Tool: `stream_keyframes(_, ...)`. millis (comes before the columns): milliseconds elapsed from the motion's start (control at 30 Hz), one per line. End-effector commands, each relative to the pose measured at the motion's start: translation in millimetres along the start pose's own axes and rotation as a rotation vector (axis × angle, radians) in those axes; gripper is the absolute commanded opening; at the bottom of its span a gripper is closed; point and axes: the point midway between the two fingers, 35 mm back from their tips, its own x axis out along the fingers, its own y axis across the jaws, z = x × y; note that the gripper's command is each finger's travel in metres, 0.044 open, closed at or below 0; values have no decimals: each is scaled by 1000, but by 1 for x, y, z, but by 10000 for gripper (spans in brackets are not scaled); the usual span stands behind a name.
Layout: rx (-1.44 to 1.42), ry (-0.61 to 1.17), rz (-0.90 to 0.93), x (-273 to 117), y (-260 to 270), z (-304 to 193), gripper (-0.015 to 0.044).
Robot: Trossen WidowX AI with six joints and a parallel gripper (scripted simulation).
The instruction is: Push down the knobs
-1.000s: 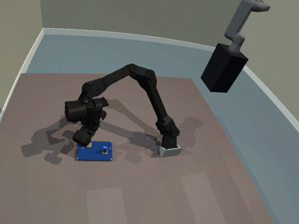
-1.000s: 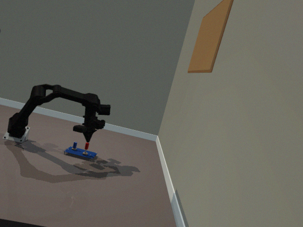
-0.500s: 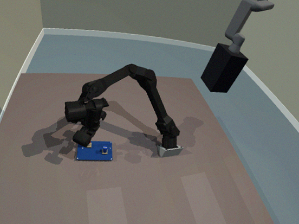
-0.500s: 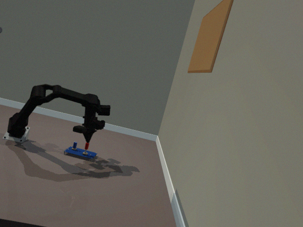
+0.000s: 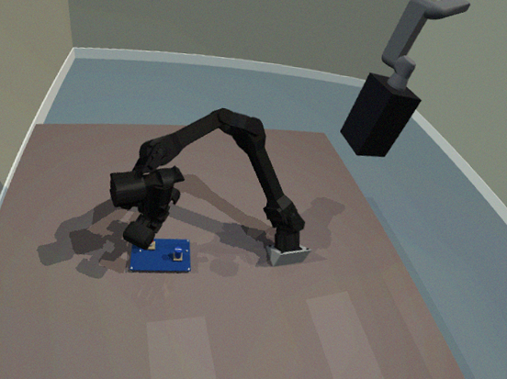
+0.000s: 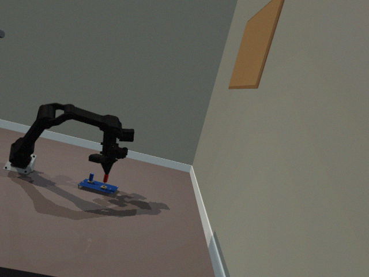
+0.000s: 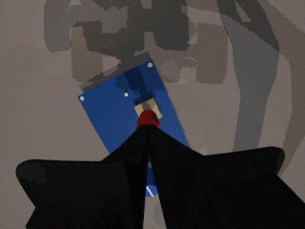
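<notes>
The blue circuit board (image 5: 158,264) (image 6: 97,186) (image 7: 107,125) stands on short legs. My gripper (image 6: 106,173) (image 7: 147,130) is shut with nothing between its fingers; its tips point down at the top of the red knob (image 6: 105,178) (image 7: 148,118) and appear to touch it. A stretch of shaft shows between the red knob and its beige potentiometer (image 5: 151,244) (image 6: 103,187) (image 7: 156,112). In the top view the arm hides the red knob. The blue knob (image 5: 178,251) (image 6: 91,176) (image 7: 151,191) stands upright on the other potentiometer (image 5: 177,258), with no clear gap visible under it.
The arm's pale base (image 5: 288,257) (image 6: 20,169) stands on the table beyond the blue-knob side of the board. A grey arm (image 5: 405,29) on a black box (image 5: 378,116) stands far off. An orange panel (image 6: 255,50) hangs at the wall.
</notes>
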Motion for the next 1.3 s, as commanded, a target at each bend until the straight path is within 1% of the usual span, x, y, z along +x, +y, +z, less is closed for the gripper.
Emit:
stream_keyframes(0,-8,0,-4,0,0,-1,0)
stream_keyframes(1267,-8,0,-4,11,-1,-2,0)
